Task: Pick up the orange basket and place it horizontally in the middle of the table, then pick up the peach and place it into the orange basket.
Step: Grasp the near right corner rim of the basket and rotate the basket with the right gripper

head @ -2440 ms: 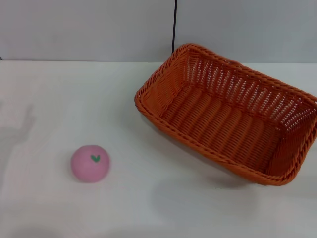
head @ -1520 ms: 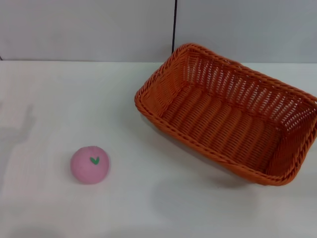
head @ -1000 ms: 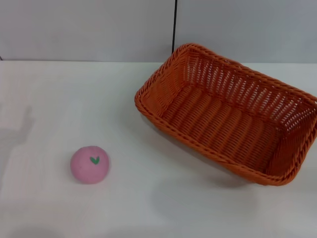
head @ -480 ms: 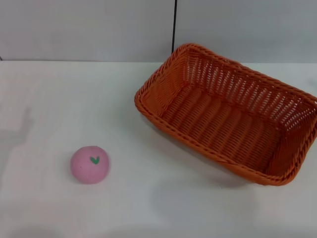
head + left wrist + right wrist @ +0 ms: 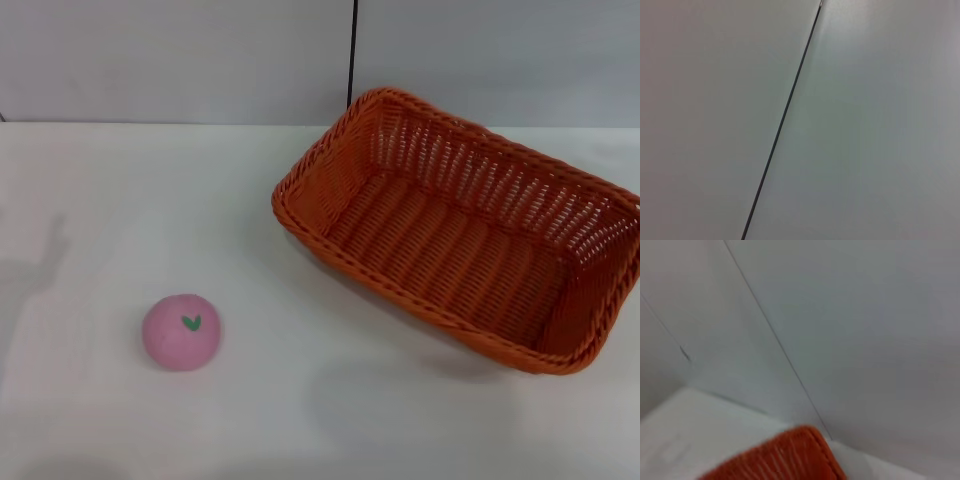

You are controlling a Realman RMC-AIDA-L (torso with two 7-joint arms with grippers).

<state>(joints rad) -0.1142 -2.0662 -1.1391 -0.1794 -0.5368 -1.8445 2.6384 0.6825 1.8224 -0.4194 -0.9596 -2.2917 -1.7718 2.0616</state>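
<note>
The orange basket (image 5: 460,235) lay skewed at the far right of the tabletop (image 5: 120,200), not yet centred; the peach (image 5: 181,331) sat near left. Neither pincer was seen, so their state cannot be told.

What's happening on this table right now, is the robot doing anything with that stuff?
Nothing is being handled at this moment. The orange basket sits empty on the right side of the white table, turned at an angle rather than straight across. The peach rests on its own on the left, nearer the robot and well apart from the basket. Neither gripper shows in any view; the right wrist camera only catches a corner of the basket, but the right arm is already moving.
</note>
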